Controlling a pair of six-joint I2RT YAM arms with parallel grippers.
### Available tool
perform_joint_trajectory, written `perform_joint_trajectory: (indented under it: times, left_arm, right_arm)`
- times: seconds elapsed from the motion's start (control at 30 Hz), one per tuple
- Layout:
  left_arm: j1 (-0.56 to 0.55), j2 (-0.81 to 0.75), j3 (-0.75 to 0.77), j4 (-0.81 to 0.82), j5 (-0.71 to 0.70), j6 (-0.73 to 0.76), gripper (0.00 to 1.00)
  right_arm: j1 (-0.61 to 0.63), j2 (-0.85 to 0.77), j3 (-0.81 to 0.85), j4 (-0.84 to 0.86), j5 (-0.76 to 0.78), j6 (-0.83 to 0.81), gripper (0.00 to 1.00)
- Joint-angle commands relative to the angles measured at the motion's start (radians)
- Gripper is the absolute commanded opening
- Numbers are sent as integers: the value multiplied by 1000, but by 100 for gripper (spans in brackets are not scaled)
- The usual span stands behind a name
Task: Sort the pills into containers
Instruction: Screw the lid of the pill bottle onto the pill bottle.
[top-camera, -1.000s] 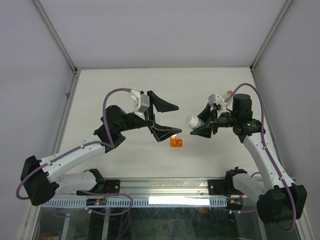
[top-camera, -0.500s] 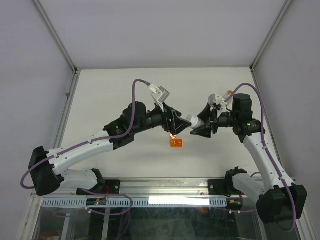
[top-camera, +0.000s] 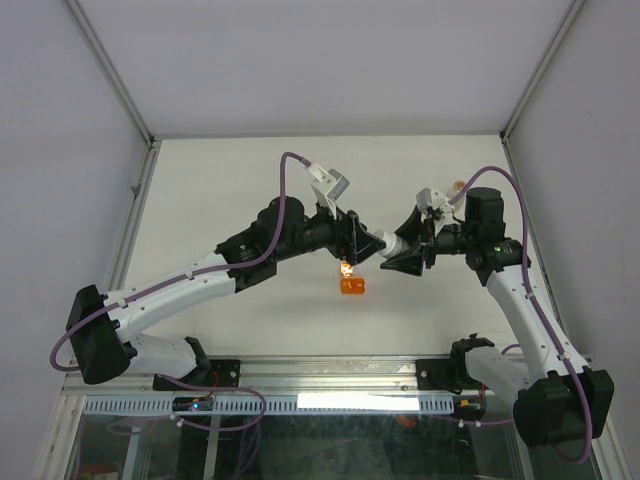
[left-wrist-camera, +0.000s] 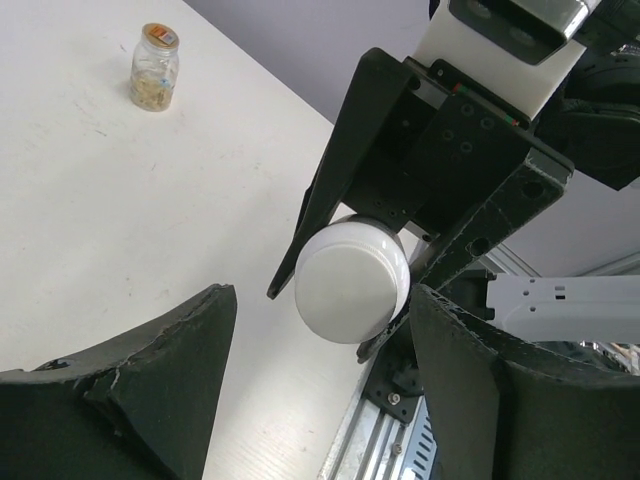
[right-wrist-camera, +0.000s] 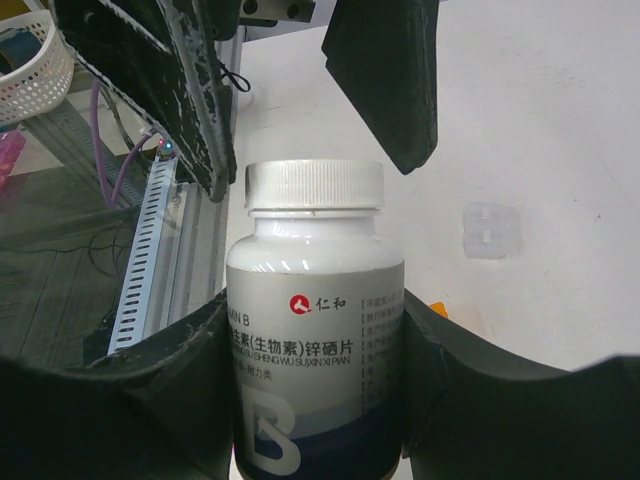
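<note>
Clamped the white bottle (right-wrist-camera: 315, 300) in the right pincer (top-camera: 400, 256), aloft over the table (top-camera: 200, 200). Flanked its cap (left-wrist-camera: 352, 280) with the left pincer (left-wrist-camera: 320, 305), released and not clenched, above the orange cup (top-camera: 352, 286).

Both arms reach inward; left claw (top-camera: 372, 244) spread, right claw (top-camera: 396, 247) gripping

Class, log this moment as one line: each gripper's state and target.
right gripper: shut on white bottle | left gripper: open, jaws either side of cap | orange cup: on table
</note>
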Motion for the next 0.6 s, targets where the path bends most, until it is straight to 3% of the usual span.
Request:
perform_joint_trajectory:
  times: [0.0, 0.3, 0.37, 0.57]
  left_arm:
    - [-5, 14, 59, 36, 33, 10, 69]
    - [-4, 42, 72, 37, 92, 24, 47]
    - [-4, 42, 70, 37, 120, 37, 37]
    - [4, 51, 49, 77, 307, 153, 16]
  right_arm:
    - [-3, -7, 31, 32, -7, 6, 0]
    - [-4, -8, 31, 32, -7, 6, 0]
    - [-4, -8, 31, 31, -7, 6, 0]
    - [-4, -10, 31, 32, -8, 6, 0]
